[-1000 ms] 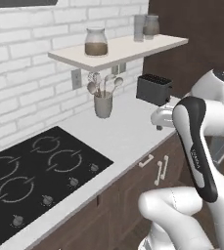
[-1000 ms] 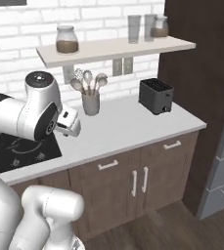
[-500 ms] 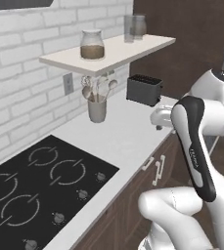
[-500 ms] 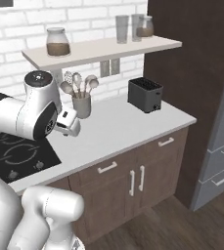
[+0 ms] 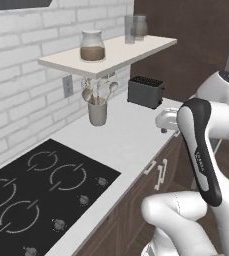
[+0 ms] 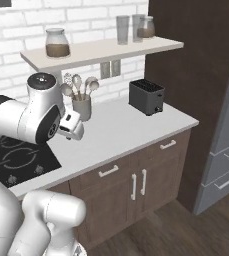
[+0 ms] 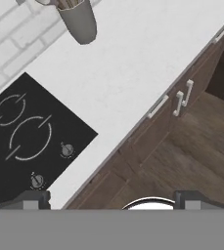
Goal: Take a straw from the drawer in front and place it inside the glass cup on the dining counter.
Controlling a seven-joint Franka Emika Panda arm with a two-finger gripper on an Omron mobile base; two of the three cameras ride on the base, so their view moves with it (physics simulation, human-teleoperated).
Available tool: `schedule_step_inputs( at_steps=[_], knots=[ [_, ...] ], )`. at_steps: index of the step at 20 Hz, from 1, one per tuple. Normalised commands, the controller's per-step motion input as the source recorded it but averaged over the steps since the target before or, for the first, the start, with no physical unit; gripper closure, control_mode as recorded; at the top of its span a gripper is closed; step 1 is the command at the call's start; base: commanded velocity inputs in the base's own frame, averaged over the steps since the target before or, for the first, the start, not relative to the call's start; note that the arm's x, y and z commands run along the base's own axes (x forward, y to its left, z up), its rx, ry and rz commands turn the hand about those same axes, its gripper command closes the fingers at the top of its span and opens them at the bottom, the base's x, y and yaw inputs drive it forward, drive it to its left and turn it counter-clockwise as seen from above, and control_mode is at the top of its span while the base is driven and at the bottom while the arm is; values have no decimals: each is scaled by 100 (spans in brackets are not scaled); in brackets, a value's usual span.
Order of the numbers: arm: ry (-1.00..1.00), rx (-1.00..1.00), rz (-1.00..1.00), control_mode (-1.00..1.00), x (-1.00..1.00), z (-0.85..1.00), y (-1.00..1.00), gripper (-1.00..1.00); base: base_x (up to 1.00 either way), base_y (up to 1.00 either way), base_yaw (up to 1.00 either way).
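My gripper [image 7: 112,201] hangs over the front edge of the white worktop [image 7: 133,63], pointing down. Its fingertips [image 7: 35,200] stand wide apart with nothing between them, so it is open. From the right base view, the hand [image 6: 71,131] sits beside the hob. Below the worktop are dark brown drawers, both shut: one with a silver bar handle [image 6: 108,171] and another further right [image 6: 168,144]. In the hand view a drawer handle [image 7: 157,106] lies just under the counter edge. The straw, the glass cup and the dining counter are out of view.
A black hob [image 5: 31,190] fills the worktop's left end. A grey utensil holder with spoons [image 5: 97,111] and a black toaster [image 5: 145,91] stand near the brick wall, under a shelf [image 6: 101,50] with a jar and tall glasses. A grey fridge [image 6: 226,145] stands at the right.
The whole picture has shifted in both base views, so the base has moved. The arm keeps its pose.
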Motion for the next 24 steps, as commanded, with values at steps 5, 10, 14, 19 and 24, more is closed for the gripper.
schedule_step_inputs(
  at_steps=[5, 10, 14, 19, 24],
  knots=[
    [4, 0, 0, -100, 0, -6, 0, -100, 0, 0, 0],
    [5, 6, 0, -100, -1, -47, -9, -100, 0, 0, 0],
    [3, 27, 0, -100, 0, -39, -71, -100, 0, 0, 0],
    [9, 30, 0, -100, 0, -28, -95, -100, 0, 0, 0],
    [8, 24, 0, -100, 0, -10, -69, -100, 0, 0, 0]
  ],
)
